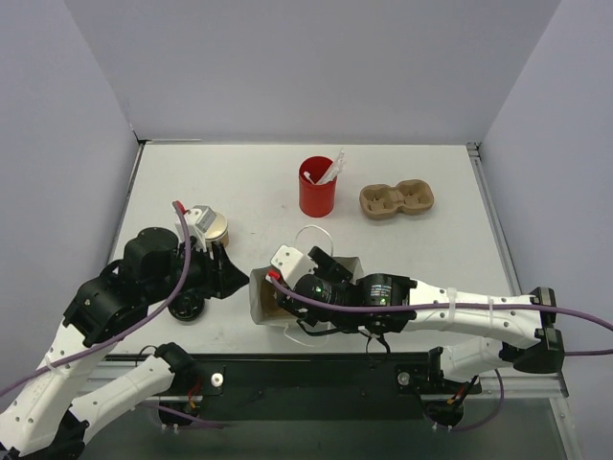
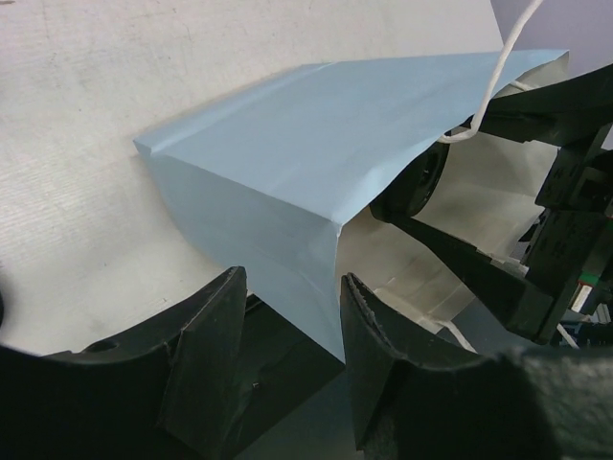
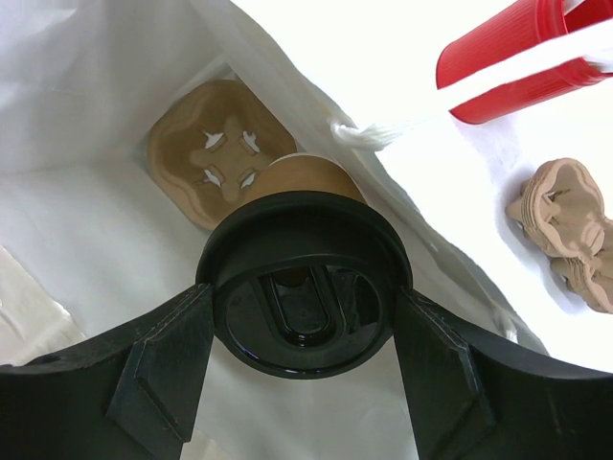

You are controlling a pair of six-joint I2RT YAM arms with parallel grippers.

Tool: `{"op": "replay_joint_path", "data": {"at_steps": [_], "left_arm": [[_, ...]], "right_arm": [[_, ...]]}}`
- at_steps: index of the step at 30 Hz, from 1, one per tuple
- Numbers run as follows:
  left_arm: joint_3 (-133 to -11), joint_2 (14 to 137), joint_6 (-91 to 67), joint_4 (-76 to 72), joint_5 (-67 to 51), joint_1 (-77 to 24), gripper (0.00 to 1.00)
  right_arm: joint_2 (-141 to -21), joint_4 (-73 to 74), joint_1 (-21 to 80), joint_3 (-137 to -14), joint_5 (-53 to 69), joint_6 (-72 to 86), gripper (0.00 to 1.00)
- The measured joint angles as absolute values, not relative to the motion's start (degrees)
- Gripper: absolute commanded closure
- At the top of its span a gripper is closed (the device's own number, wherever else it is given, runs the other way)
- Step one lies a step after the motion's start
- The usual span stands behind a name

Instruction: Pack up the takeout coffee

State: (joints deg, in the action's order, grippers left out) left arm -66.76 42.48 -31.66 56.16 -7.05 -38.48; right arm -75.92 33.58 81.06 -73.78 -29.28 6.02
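One step left: your right gripper point(image 3: 305, 299) clamps the takeout coffee point(image 3: 302, 331) above the bagged carrier point(image 3: 206, 153) (left gripper point(image 2: 292, 283) gapes); lower, release.

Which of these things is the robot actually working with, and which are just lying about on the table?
On the job:
- takeout coffee, gripped by the right fingers
- paper bag it is going into
- cup carrier inside the bag

Lying about:
- red cup with stirrers
- spare cup carrier
- lidless paper cup
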Motion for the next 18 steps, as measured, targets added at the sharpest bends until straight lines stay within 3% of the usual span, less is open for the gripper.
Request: {"op": "replay_joint_path", "data": {"at_steps": [7,11,15,18], "left_arm": [[-66.76,45.60,-32.38,55.68,-8.01,-38.54,0.48],[-66.61,45.98,-32.40,55.48,-8.25,-38.79,0.59],[-66.61,46.96,-31.75,53.69,-8.21,-39.92,0.89],[-66.72,48.62,-29.21,51.51,-7.97,-40.38,1.00]], "right_arm": [[-76.69,33.61,81.06,-73.78,-30.30,7.73,0.64],[-76.77,33.58,81.06,-73.78,-30.76,8.67,0.64],[-76.79,33.58,81.06,-73.78,-32.01,9.96,0.64],[-77.38,33.65,80.95,-74.11,-33.74,10.61,0.64]]}}
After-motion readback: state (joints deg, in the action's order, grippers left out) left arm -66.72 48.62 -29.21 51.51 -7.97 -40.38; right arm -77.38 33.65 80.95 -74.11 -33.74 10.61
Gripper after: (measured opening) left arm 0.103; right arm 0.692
